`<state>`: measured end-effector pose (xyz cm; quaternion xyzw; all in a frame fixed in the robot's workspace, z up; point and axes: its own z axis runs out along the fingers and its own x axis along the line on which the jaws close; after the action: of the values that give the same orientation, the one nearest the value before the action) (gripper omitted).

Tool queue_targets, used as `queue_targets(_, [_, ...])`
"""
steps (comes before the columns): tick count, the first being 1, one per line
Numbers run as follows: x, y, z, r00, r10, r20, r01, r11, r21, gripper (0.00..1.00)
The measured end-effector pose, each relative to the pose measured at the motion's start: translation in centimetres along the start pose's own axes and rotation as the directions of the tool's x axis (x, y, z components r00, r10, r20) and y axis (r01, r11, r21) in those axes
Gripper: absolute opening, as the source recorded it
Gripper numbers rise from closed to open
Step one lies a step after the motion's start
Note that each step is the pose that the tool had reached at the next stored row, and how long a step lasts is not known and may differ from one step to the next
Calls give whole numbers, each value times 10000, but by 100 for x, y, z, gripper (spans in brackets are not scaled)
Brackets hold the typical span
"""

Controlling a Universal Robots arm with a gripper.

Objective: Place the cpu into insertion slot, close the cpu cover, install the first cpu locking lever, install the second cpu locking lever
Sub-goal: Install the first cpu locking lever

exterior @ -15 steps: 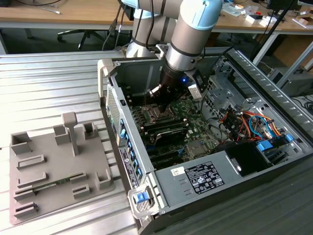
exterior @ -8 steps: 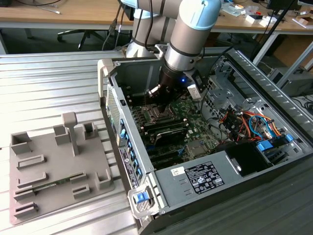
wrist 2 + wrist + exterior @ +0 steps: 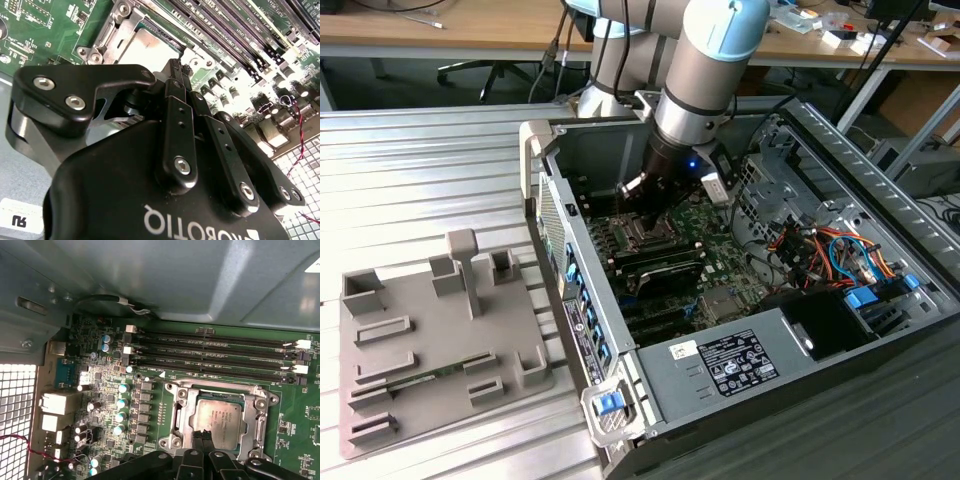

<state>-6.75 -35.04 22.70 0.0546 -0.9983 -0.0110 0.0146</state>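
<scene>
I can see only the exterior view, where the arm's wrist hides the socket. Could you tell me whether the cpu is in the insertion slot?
Observer: Yes. In the first wrist view the cpu lies flat in the insertion slot, silver top up.
Operator: Thank you. Is the cpu cover down?
Observer: It looks down: the cpu cover frames the chip, which shows through its window.
Operator: And where are the fingers, please?
Observer: The gripper is shut, its tips together at the cpu's edge in both wrist views.
</scene>
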Motion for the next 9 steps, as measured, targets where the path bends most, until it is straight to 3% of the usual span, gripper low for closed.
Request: queue_targets(9, [46,5,1,10000,0,0,0,10000,0,11])
